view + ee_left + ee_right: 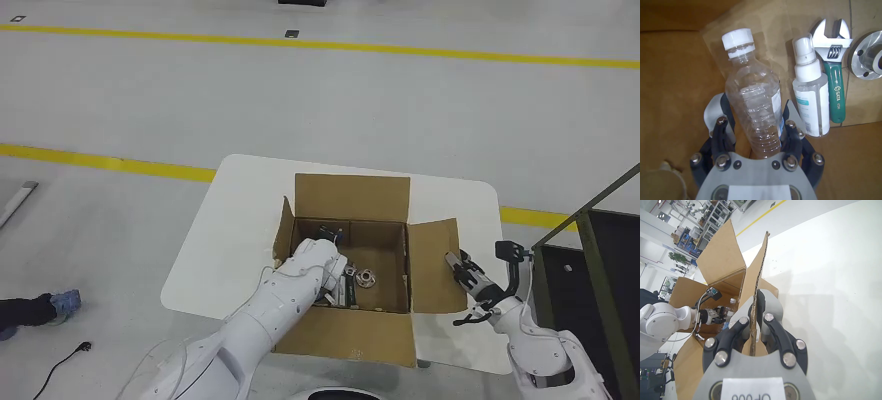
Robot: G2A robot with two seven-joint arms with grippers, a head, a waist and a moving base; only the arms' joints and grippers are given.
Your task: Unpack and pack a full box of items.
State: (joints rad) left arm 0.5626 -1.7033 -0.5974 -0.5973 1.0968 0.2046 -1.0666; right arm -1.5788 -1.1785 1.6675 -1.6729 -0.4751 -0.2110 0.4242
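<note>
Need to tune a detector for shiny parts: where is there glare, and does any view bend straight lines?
Left wrist view: hard glints on the wrench head and the flange, softer streaks on the bottle in the left gripper. Right wrist view: the table edge beyond the flap in the right gripper bows, a wide-lens bend. Top view: no glare; the box inside is shaded.

Pale grey floor [150, 100] crossed by yellow lines [300, 44]; shelving racks [713, 215] far behind.

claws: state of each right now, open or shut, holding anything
left claw: closed on the clear plastic bottle
right claw: closed on the edge of the box flap
</note>
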